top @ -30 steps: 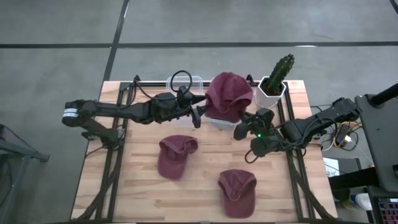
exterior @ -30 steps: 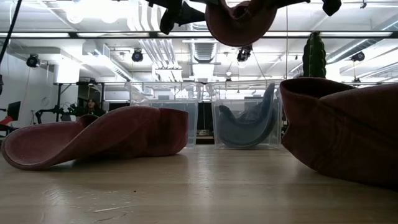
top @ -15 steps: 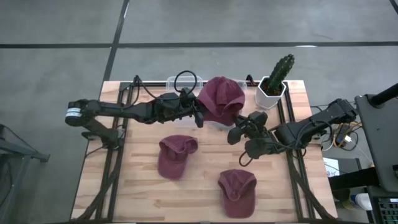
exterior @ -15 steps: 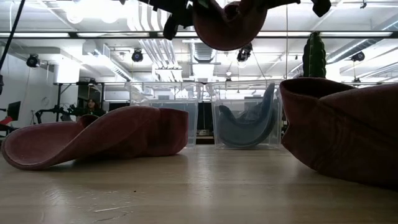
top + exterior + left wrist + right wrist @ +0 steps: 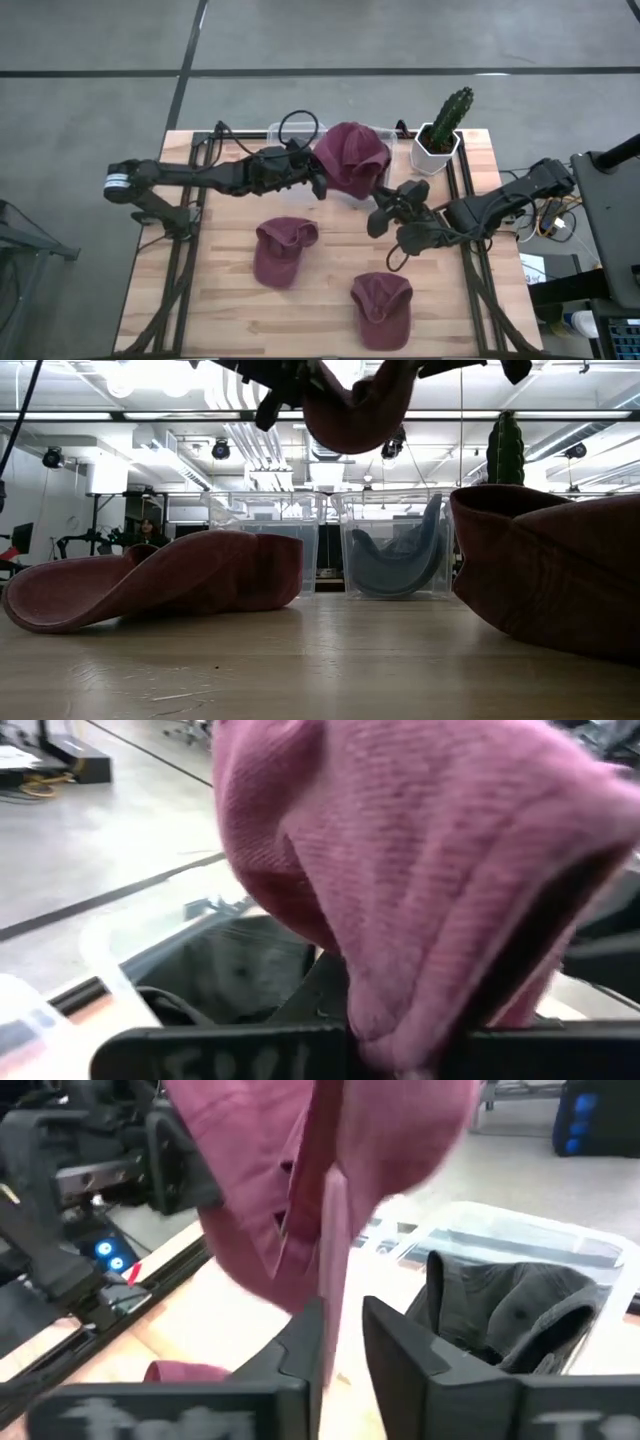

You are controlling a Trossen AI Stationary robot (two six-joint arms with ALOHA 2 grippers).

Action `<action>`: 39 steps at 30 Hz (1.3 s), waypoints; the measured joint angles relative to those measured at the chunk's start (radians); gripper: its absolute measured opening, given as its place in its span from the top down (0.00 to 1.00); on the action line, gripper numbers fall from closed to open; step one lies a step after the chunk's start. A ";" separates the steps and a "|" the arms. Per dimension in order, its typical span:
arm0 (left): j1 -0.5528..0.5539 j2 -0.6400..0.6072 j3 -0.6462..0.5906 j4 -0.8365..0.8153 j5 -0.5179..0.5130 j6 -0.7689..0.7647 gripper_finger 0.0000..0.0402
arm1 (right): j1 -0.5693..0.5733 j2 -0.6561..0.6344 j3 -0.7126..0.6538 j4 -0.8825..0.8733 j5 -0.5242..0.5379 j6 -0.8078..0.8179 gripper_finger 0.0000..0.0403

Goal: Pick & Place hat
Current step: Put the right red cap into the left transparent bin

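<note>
The high view is evenly and softly lit from above; only faint shadows are cast on the bench (image 5: 230,300). In the low view, glare is thrown by the ceiling lights (image 5: 150,385), and the near bench surface is blurred, with a dull sheen. The held hat (image 5: 350,410) is seen dark against the bright ceiling. In the left wrist view the hat (image 5: 420,860) is smeared and out of focus. In the right wrist view the hat (image 5: 300,1190) is blurred, as is the bin (image 5: 520,1270).

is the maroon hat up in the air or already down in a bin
In the air: the maroon hat hangs above the bins, left gripper shut on it.
</note>
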 joint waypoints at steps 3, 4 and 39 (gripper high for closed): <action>0.008 -0.017 0.000 -0.022 -0.049 0.004 1.00 | 0.000 -0.010 0.000 -0.022 -0.006 0.003 0.77; 0.010 -0.026 0.000 -0.040 -0.065 0.008 1.00 | 0.001 -0.013 0.000 -0.034 -0.012 0.006 0.74; 0.262 -0.080 0.000 -0.667 -0.062 -0.452 1.00 | 0.001 -0.025 0.000 -0.129 -0.075 0.064 0.64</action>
